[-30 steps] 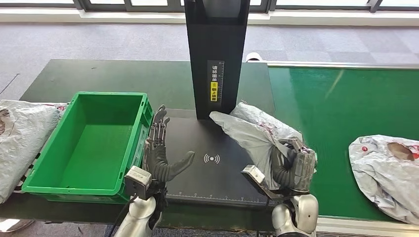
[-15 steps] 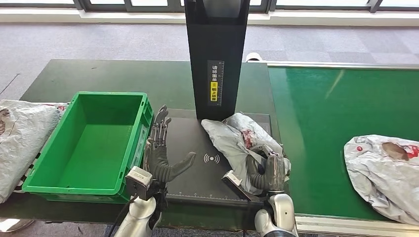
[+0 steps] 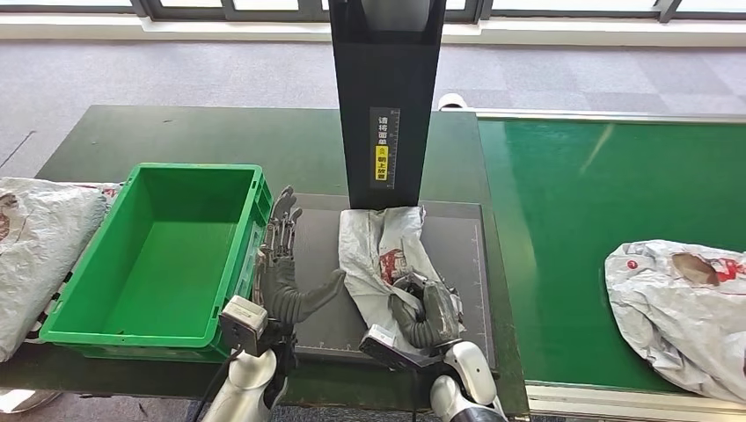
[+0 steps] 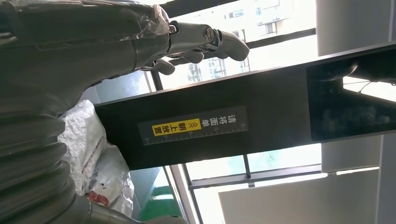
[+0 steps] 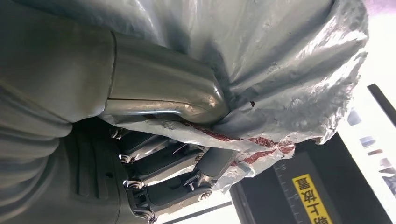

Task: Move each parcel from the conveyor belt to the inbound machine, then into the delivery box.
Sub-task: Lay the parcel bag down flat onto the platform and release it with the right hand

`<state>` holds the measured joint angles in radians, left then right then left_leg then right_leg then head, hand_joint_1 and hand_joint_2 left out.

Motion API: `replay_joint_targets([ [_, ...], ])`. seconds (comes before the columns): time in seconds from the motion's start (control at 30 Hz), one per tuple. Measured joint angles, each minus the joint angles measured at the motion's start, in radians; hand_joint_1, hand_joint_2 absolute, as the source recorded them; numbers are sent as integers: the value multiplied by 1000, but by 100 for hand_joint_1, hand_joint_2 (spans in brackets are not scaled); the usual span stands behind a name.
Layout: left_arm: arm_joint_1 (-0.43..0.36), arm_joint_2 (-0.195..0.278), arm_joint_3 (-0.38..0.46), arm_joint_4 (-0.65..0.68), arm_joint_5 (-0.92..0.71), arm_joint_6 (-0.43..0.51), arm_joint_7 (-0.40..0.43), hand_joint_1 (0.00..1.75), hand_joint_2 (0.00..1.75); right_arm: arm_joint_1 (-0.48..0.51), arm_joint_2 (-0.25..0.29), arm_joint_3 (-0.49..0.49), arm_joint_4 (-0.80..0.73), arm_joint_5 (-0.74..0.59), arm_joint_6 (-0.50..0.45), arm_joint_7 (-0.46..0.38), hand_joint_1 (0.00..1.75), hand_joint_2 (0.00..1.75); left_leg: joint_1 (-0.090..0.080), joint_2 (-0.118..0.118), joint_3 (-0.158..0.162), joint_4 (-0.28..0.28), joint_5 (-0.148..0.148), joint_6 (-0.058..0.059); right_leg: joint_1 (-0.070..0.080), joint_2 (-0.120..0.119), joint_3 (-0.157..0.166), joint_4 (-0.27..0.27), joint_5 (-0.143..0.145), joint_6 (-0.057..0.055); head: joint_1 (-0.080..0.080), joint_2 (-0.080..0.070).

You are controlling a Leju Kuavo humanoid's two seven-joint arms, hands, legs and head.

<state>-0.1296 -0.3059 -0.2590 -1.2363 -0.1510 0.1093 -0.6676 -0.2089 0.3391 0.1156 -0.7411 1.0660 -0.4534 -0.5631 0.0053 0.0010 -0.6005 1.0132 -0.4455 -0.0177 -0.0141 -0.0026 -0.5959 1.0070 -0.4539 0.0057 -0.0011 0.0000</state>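
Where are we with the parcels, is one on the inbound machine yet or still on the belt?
Done: one grey parcel is off the conveyor belt and over the inbound machine's plate. In hand: the right hand grips it; the left hand is open beside the green delivery box. Left: the box holds nothing, and another parcel waits on the belt.
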Motion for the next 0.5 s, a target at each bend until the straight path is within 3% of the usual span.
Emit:
replay_joint_targets([
  [0.5, 1, 0, 0, -5, 4, 1, 0, 0, 175, -7, 0, 27, 25, -6, 4, -5, 175, 175, 0, 0, 0, 0, 0, 0, 0, 0, 0, 0, 0, 0, 0, 0],
])
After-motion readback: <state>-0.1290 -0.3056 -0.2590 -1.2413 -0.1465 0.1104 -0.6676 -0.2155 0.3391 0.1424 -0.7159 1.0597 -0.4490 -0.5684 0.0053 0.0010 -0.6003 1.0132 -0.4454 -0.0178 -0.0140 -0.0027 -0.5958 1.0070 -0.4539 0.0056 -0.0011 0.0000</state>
